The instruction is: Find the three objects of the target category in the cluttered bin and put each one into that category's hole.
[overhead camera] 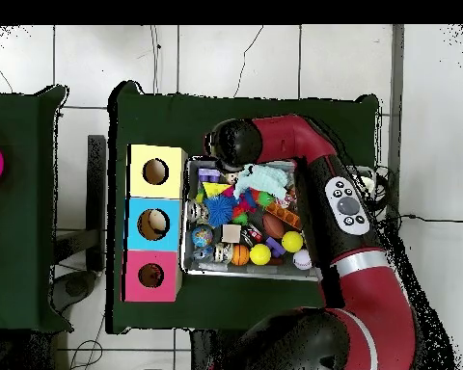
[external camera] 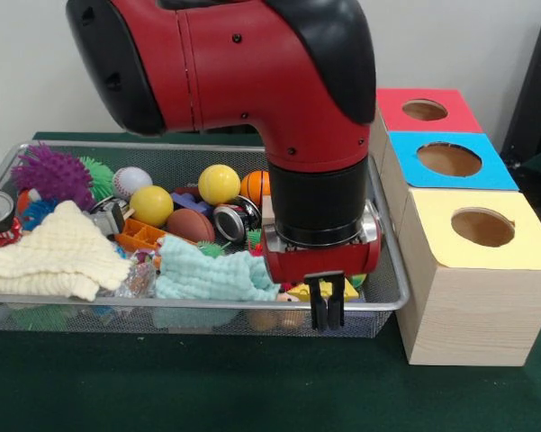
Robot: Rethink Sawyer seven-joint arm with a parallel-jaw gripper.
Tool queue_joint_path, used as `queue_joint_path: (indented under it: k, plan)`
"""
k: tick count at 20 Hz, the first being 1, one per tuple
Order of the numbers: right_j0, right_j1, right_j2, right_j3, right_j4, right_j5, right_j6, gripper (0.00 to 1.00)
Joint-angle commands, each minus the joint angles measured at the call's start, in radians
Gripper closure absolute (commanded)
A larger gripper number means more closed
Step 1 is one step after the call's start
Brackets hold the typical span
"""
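The silver wire mesh bin lies on the green table, full of mixed toys. It also shows in the overhead view. My gripper hangs at the bin's near right corner with its black fingers pressed together at the front rim. Nothing shows between them. In the overhead view the arm's wrist hides the gripper. Three pale wooden boxes stand right of the bin, each with a round hole: the red-topped box, the blue-topped box and the yellow-topped box.
The bin holds two yellow balls, a purple spiky ball, a baseball, a brown football, a cream cloth and a mint cloth. The arm's bulk covers the bin's right part.
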Motion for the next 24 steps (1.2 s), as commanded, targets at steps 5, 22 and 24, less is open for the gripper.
queue_joint_path:
  k: [5,22,24]
  plan:
    - [0.034,0.036,-0.006,-0.018,-0.024,0.097,-0.221,1.0]
    - [0.064,-0.013,0.001,-0.054,0.024,0.218,-0.219,1.0]
    - [0.058,0.037,0.014,-0.083,0.017,0.18,-0.233,1.0]
